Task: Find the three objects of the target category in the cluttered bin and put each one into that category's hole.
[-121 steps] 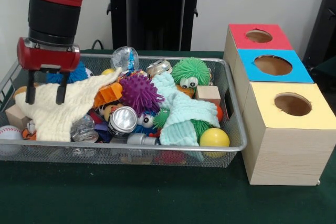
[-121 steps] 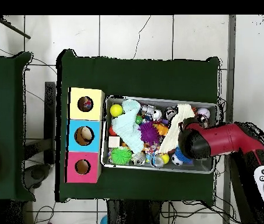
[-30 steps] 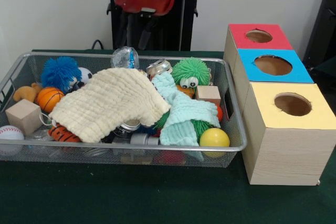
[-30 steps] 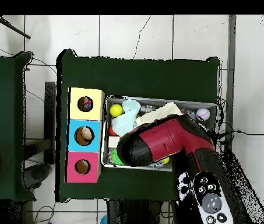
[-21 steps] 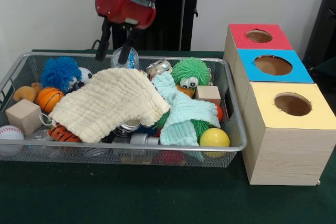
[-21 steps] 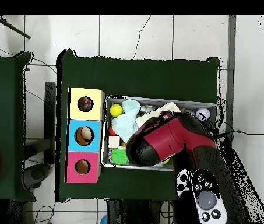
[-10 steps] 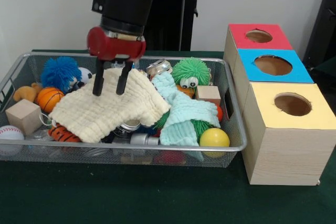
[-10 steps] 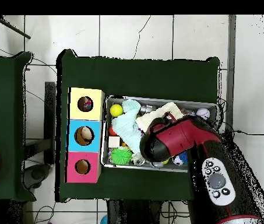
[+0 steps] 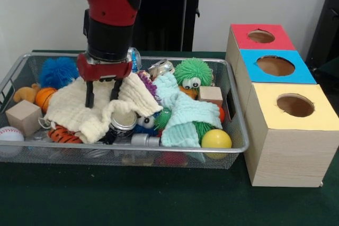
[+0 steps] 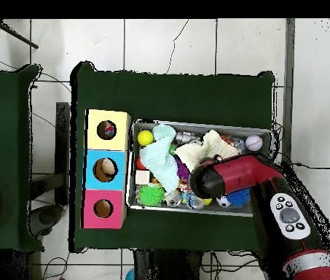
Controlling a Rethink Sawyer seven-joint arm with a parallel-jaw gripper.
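Observation:
The wire mesh bin point(image 9: 159, 149) is full of toys and cloths; it also shows in the overhead view point(image 10: 204, 124). No wrinkly wrapper wad shows plainly; any are hidden under the clutter. My gripper point(image 9: 101, 95) is over the bin's left half. It is open, with the fingertips point(image 9: 89, 99) pressed into a cream cloth point(image 9: 71, 112) that is bunched between and around them. In the overhead view the red arm point(image 10: 229, 176) covers the gripper, and the cream cloth point(image 10: 195, 153) shows beside it.
A silver can point(image 9: 123, 121) and a purple spiky ball point(image 9: 150, 84) lie just right of the cream cloth. A mint cloth point(image 9: 185, 115), green spiky ball point(image 9: 192, 72), yellow ball point(image 9: 216, 139) and wooden cube point(image 9: 22, 117) fill the bin. Red point(image 9: 260, 36), blue point(image 9: 275, 66) and yellow point(image 9: 294, 105) boxes with holes stand at its right.
My gripper has moved left and lower into the cream cloth. The cloth has bunched up toward the left, uncovering the silver can and the purple spiky ball.

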